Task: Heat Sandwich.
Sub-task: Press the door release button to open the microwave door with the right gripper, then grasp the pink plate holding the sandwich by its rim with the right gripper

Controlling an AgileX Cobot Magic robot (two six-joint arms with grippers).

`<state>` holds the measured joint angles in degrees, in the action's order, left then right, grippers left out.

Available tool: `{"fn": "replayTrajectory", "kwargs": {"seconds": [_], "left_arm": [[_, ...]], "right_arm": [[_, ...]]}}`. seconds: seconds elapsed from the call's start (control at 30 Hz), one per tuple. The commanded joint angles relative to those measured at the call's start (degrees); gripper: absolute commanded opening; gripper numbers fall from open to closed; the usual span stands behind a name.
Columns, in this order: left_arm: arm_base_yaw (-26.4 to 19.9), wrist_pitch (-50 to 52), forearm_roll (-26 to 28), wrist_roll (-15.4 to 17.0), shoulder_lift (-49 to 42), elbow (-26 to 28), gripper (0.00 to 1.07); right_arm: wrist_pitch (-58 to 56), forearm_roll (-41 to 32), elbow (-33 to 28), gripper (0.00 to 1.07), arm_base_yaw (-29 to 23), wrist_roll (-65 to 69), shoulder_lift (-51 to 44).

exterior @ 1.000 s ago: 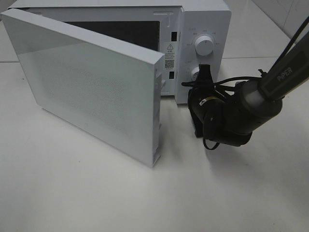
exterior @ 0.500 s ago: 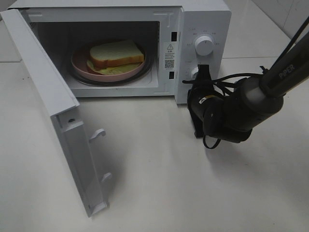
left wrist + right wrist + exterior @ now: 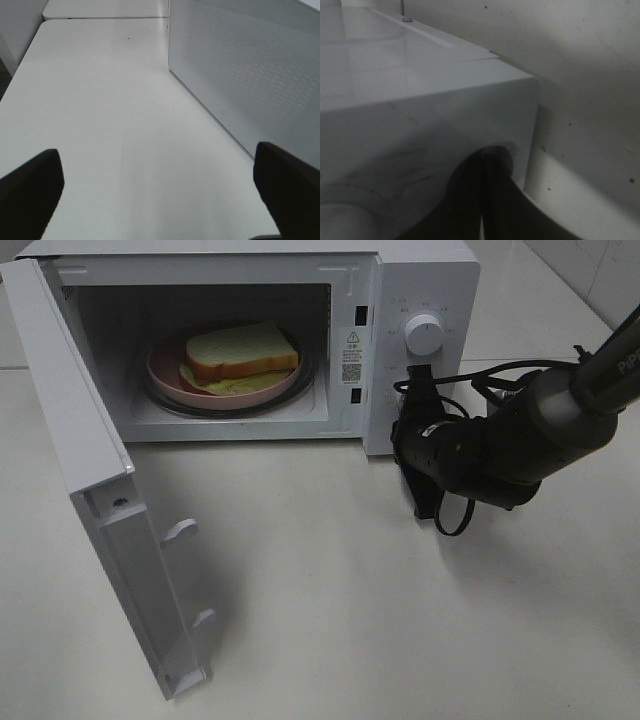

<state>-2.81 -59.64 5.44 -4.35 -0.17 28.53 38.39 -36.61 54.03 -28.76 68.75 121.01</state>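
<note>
Table (image 3: 400, 640): white top that carries everything, lying under both grippers.

Microwave (image 3: 425, 275): white, standing just in front of the right gripper (image 3: 420, 385). The cavity is open, on the side of that gripper away from its arm.

Door (image 3: 95, 480): swung fully open, well apart from the right gripper. Its dotted outer face (image 3: 250, 75) stands close beside the left gripper (image 3: 156, 152).

Right gripper: black, with its fingers (image 3: 470, 200) pressed together. The tips are at the control panel just below the upper knob (image 3: 423, 335), and nothing is visibly held.

Left gripper: its fingers (image 3: 30, 185) are spread wide apart, and only table top shows between them.

Plate (image 3: 160, 375): round and pink, inside the cavity, farther from the right gripper than the panel.

Sandwich (image 3: 240, 350): pale bread with a brown crust and yellow-green filling. It rests on the plate inside the microwave, apart from both grippers.
</note>
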Motion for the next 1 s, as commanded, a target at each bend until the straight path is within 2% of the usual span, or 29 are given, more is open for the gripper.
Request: {"fn": "replayTrajectory", "kwargs": {"seconds": [0.03, 0.3, 0.47, 0.7, 1.0], "left_arm": [[-0.06, 0.17, -0.06, 0.23, -1.38, -0.17, 0.98], [-0.06, 0.17, -0.06, 0.23, -1.38, -0.17, 0.98], [-0.06, 0.17, -0.06, 0.23, -1.38, -0.17, 0.98], [-0.06, 0.17, -0.06, 0.23, -1.32, -0.17, 0.98], [-0.06, 0.17, -0.06, 0.23, -1.32, -0.17, 0.98]], "right_arm": [[0.23, 3.32, -1.43, 0.0, 0.0, -1.6, -3.21], [-7.22, 4.3, -6.7, 0.01, -0.86, -2.52, -6.3], [-7.28, 4.64, -10.03, 0.01, -1.32, -3.21, -8.94], [-11.12, 6.07, -11.75, 0.01, -1.32, -9.74, -14.09], [-24.35, 12.89, -11.75, 0.02, -1.32, -22.46, -21.31]]}}
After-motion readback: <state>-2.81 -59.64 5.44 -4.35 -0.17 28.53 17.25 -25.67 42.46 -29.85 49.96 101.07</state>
